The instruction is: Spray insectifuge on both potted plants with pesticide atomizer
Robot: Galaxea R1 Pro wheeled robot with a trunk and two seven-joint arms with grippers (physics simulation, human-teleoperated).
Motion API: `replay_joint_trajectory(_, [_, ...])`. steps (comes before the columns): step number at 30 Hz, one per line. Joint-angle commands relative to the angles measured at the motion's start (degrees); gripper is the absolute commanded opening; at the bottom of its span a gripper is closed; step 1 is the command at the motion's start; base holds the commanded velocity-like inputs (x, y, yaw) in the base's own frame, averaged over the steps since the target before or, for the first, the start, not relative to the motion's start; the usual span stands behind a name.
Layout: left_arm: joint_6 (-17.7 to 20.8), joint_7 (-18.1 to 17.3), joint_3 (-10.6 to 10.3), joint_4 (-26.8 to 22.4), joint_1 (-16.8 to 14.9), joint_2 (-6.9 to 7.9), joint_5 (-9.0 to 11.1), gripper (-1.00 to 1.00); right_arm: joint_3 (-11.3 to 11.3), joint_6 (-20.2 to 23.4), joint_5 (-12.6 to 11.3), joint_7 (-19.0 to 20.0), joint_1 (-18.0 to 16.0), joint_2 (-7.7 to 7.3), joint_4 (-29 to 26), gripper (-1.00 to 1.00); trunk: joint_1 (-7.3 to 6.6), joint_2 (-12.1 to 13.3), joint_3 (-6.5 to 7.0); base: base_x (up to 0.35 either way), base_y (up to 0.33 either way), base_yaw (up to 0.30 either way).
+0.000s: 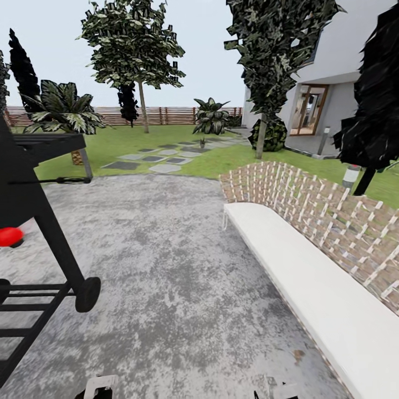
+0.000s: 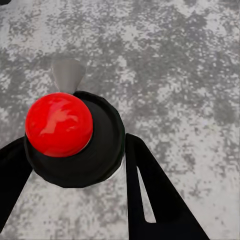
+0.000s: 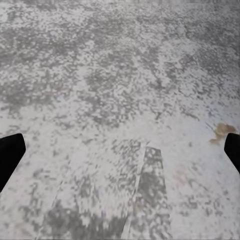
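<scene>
Your left pincer (image 2: 75,165) is clenched on the red-capped black pesticide atomizer (image 2: 65,135), carried over grey speckled paving (image 1: 166,266); right pincer (image 3: 120,150) released; one tiny potted plant (image 1: 202,143), upper centre, looks distant.

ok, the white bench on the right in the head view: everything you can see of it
The white bench is long and curved, with a smooth, plain white seat that looks like stone or padding. Its back is an open lattice of woven brown and white strips. It stands on the grey speckled paving, lawn behind it. Nothing lies on the seat.
</scene>
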Motion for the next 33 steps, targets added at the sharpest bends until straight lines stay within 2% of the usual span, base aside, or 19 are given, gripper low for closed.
replay_joint_trajectory(1, [-0.1, -0.3, -0.1, 0.1, 0.0, 0.01, 0.5, -1.00, 0.4, -0.1, 0.3, -0.6, 0.0, 0.01, 0.1, 1.00, 0.03, 0.0, -0.05, 0.337, 0.101, 0.000])
replay_joint_trajectory(33, [-0.2, -0.3, -0.1, -0.1, 0.0, 0.22, 0.6, -1.00, 0.4, -0.1, 0.3, -0.6, 0.1, 0.01, 0.1, 1.00, 0.03, 0.0, -0.05, 0.337, 0.098, 0.000])
